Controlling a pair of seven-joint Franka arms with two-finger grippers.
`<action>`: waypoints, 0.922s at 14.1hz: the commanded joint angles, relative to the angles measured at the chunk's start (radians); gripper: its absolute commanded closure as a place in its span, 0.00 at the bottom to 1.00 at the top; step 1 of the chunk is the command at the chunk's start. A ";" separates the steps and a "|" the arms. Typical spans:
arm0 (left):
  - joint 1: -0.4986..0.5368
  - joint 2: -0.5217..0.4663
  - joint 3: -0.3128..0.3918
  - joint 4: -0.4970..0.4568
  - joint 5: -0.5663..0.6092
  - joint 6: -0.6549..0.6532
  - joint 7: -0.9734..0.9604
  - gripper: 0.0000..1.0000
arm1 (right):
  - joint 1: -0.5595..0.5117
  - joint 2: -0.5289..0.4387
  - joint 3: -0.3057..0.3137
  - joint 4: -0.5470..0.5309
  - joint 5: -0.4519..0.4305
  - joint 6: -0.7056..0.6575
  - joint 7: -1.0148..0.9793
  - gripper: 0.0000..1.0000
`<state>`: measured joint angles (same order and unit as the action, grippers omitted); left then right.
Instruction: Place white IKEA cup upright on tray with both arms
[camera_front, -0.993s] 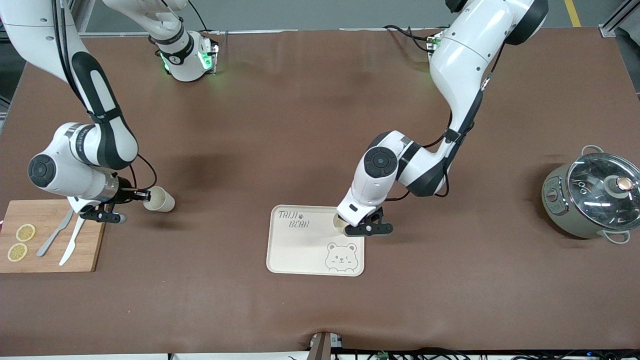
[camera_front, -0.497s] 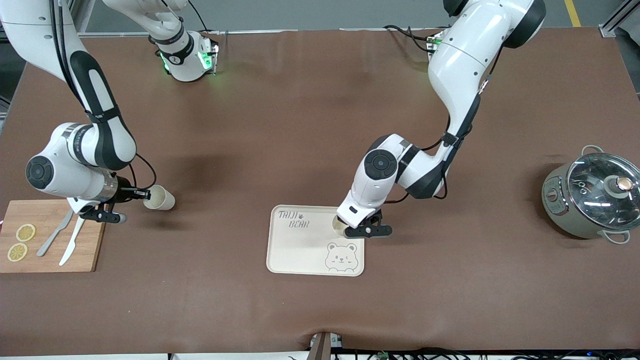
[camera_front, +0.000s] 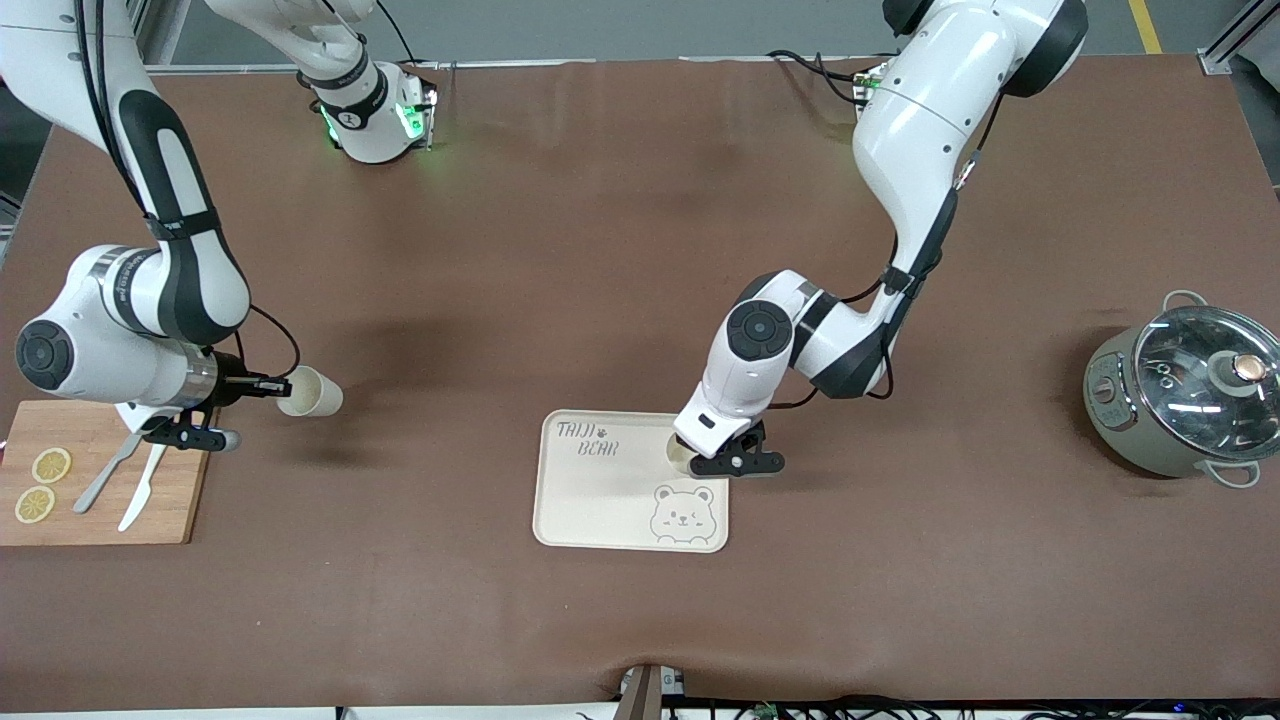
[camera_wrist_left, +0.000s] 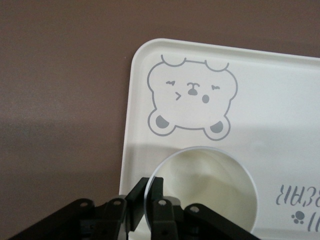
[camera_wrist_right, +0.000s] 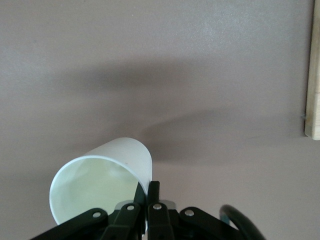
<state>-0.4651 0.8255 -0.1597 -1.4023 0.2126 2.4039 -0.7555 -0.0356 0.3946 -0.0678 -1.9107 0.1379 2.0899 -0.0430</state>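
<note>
The cream tray (camera_front: 600, 505) with the bear drawing lies near the middle of the table. A white cup (camera_front: 679, 452) stands upright on its corner toward the left arm's end. My left gripper (camera_front: 735, 462) is shut on that cup's rim. In the left wrist view the cup (camera_wrist_left: 210, 192) stands on the tray (camera_wrist_left: 280, 100), with my left gripper (camera_wrist_left: 150, 196) pinching the rim. My right gripper (camera_front: 272, 386) is shut on the rim of a second white cup (camera_front: 312, 393). It holds that cup on its side, low over the table beside the wooden board; the right wrist view shows this cup (camera_wrist_right: 100, 180) and my right gripper (camera_wrist_right: 148, 194).
A wooden cutting board (camera_front: 100, 455) with two lemon slices and two knives lies at the right arm's end; its edge shows in the right wrist view (camera_wrist_right: 312, 75). A grey pot with a glass lid (camera_front: 1185, 395) stands at the left arm's end.
My right arm has risen a little, taking the second cup with it. My left gripper and the cup on the tray have barely moved.
</note>
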 joint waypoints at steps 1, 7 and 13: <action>-0.021 0.015 0.019 0.025 0.024 0.014 -0.028 1.00 | 0.002 -0.014 0.003 0.038 0.011 -0.065 0.026 1.00; -0.024 0.023 0.025 0.025 0.048 0.026 -0.019 0.56 | 0.020 -0.011 0.006 0.104 0.008 -0.149 0.107 1.00; -0.017 0.000 0.023 0.023 0.048 0.024 -0.022 0.00 | 0.059 -0.016 0.008 0.131 0.003 -0.200 0.212 1.00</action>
<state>-0.4732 0.8328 -0.1501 -1.3940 0.2296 2.4274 -0.7554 0.0070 0.3943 -0.0601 -1.7887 0.1381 1.9284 0.1174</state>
